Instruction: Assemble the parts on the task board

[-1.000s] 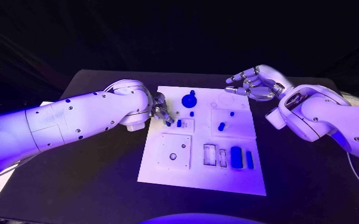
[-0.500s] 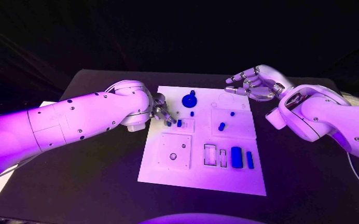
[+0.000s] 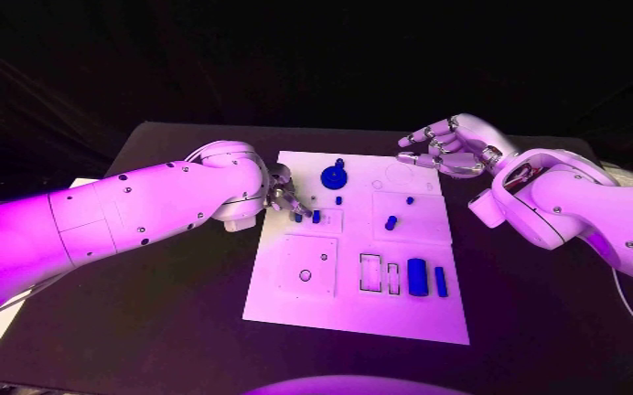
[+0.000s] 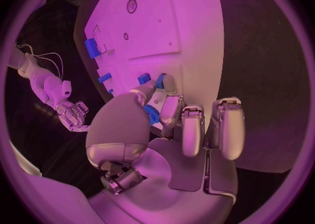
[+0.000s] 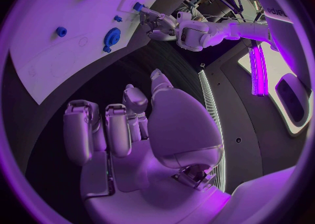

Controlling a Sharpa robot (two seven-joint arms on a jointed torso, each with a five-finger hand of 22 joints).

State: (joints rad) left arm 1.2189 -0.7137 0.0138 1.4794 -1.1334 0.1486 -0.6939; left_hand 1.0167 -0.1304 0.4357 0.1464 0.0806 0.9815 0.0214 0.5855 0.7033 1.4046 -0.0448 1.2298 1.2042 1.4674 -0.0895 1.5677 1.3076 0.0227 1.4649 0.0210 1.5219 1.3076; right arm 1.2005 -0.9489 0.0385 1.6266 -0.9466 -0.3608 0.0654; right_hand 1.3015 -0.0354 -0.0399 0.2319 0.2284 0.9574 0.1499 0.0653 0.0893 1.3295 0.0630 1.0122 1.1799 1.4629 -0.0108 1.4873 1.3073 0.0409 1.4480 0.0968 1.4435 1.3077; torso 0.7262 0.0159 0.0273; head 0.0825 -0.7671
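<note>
Nothing has shifted since the earlier frames. Left hand [image 3: 285, 201]: fingers closed round a small blue part [image 4: 152, 114] at the task board [image 3: 356, 308] edge. Right hand [image 3: 446, 148]: curled, holding nothing, hovering beyond the board. Step: seating the part; next, I judge, careful alignment.

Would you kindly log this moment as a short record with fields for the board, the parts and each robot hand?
board: white task board at the middle of the black table
parts: blue gear at the far end; blue bars near the right edge
left robot hand: on the board's left edge, fingers around a small blue part
right robot hand: off the board's far right corner, fingers curled, holding nothing
</note>
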